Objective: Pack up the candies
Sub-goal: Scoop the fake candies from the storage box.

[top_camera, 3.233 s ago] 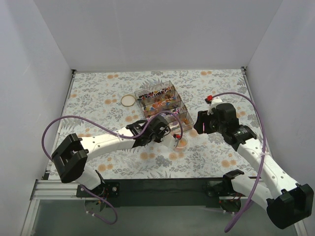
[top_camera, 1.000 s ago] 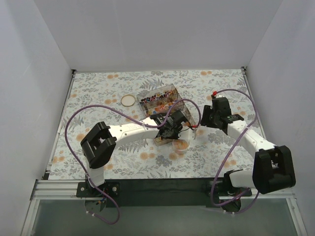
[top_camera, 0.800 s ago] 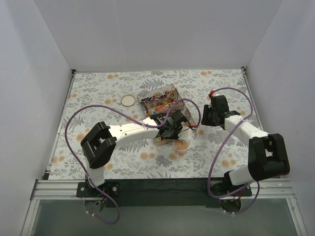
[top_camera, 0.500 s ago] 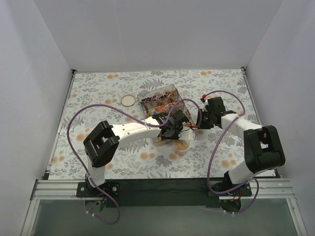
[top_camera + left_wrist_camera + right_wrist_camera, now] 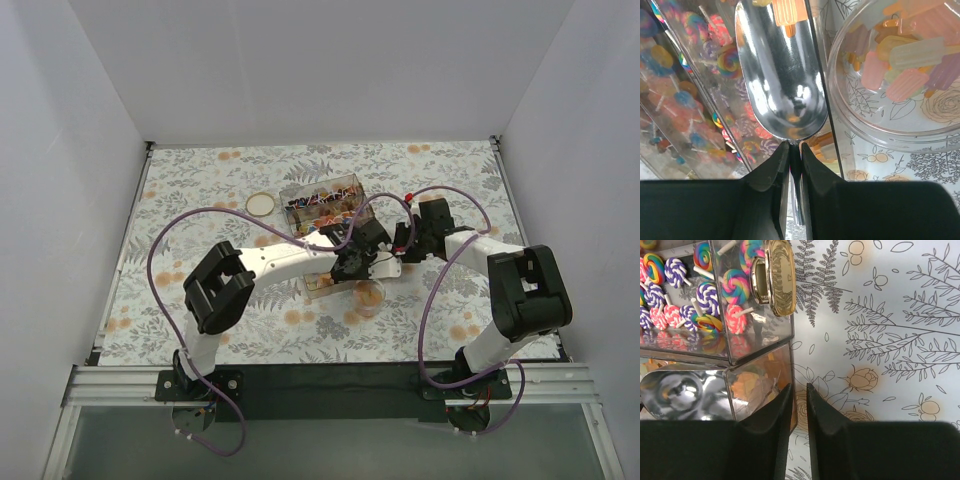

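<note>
Furthest left, the jar's gold lid (image 5: 261,203) lies apart on the desk (image 5: 200,180), clear of any trouble. Next is the clear compartment box (image 5: 695,100), its cells full of lollipop sweets. The left jaws are clenched on the thin handle of the metal scoop (image 5: 780,85), whose bowl hangs over the box with a few orange and yellow sweets at its far lip. Just right of it stands the open jar (image 5: 875,142), holding a heap of pastel candies (image 5: 910,65). The handle looks slim and slick, so a twist in the grip could roll the bowl and drop those sweets onto the desk, or into the wrong cell. The scoop's edge is also close to the jar rim, and a sideways swing could tip the light jar and spill it. Furthest right, the right jaws are nearly together at the box's corner, and I cannot tell whether they pinch its wall; if they only graze it, the box may slide under the scoop
</note>
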{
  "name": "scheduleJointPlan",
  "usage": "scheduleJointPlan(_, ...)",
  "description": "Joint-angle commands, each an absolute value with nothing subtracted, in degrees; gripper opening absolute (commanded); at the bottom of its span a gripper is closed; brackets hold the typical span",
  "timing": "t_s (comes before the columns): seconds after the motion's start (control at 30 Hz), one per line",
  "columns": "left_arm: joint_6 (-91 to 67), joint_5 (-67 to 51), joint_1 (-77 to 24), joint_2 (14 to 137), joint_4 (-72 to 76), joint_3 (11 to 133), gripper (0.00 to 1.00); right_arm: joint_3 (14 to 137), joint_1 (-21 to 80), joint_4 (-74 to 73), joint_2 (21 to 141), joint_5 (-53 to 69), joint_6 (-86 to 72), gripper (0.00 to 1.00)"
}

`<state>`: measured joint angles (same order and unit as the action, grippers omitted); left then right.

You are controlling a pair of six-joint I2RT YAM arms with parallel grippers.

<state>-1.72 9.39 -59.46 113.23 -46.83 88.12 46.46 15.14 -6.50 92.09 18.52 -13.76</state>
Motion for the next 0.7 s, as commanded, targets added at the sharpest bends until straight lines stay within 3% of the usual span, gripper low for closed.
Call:
scheduleJointPlan(0.0,-5.0,-3.42,-59.42,111.72,-40.7,87.02,0.0,46.06,17.23,-2.99,91.67,28.3,-16.35,0.25)
scheduleJointPlan(0.3,-8.17,-7.73,-56.52,104.77,-31.12,75.86,0.0,44.91,16.35,-2.11,92.37,27.95,-15.03,0.25)
scheduleJointPlan(0.67,-7.91,-5.98,-55.2,102.93,-28.56,75.15,0.0,46.14,13.98,-4.13,89.04,25.32,-14.15,0.29)
